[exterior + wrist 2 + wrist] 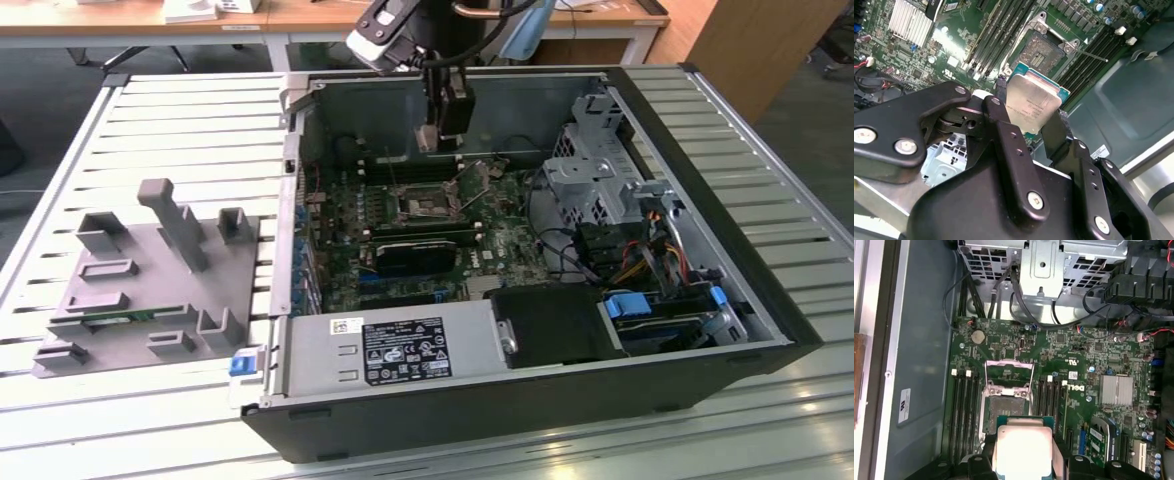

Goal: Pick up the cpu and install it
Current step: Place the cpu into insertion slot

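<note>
**Gripper and cpu above the socket.** You are holding the cpu point(1021, 447) pinched by its opposite edges between the 2 fingers point(1006, 135) of the gripper point(1028, 112). It is inside the open computer case point(534, 410), above the motherboard point(1079, 355). In both wrist views the chip is hanging near the open socket point(1006, 407), apart from it and not yet seated. By its look it is handling as a light, stiff plate with a slick metal lid. The underside is likely the fragile part, so the thin edges are the place to be gripping. Fine print is showing on the lid — too small to read. White labels are sitting on the power supply point(400, 345) and the board — their wording is left unread.
</note>
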### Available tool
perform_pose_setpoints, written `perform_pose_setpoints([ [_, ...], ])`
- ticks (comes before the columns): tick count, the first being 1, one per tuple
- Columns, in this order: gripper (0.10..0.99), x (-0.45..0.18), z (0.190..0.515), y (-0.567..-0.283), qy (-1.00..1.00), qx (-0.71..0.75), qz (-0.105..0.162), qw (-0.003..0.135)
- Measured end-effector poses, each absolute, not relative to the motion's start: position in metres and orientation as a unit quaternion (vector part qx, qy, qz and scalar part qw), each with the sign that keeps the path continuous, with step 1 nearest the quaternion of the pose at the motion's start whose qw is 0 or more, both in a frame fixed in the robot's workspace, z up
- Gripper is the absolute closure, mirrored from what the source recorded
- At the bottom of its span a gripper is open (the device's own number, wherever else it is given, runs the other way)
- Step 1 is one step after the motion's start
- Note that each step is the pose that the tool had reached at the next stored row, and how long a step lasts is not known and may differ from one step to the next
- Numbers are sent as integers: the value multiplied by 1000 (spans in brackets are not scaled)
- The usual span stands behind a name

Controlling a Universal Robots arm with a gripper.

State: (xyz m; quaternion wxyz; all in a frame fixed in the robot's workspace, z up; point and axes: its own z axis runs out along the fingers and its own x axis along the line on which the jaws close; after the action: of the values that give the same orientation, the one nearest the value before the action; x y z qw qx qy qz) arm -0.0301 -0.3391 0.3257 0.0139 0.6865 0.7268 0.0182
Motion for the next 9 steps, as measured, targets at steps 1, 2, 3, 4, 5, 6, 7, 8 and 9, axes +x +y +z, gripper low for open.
perform_pose_setpoints([
  [1,561,-30,325,-339,727,686,18,14],
  [2,561,-30,324,-339,727,686,18,14],
  [3,561,-30,323,-339,727,686,18,14],
  [4,561,-30,323,-339,727,686,18,14],
  [5,561,-30,322,-339,727,686,18,14],
  [6,561,-30,322,-339,727,686,18,14],
  [7,561,-30,321,-339,727,686,19,14],
  [8,561,-30,321,-339,727,686,19,14],
  [9,561,-30,320,-339,727,686,19,15],
])
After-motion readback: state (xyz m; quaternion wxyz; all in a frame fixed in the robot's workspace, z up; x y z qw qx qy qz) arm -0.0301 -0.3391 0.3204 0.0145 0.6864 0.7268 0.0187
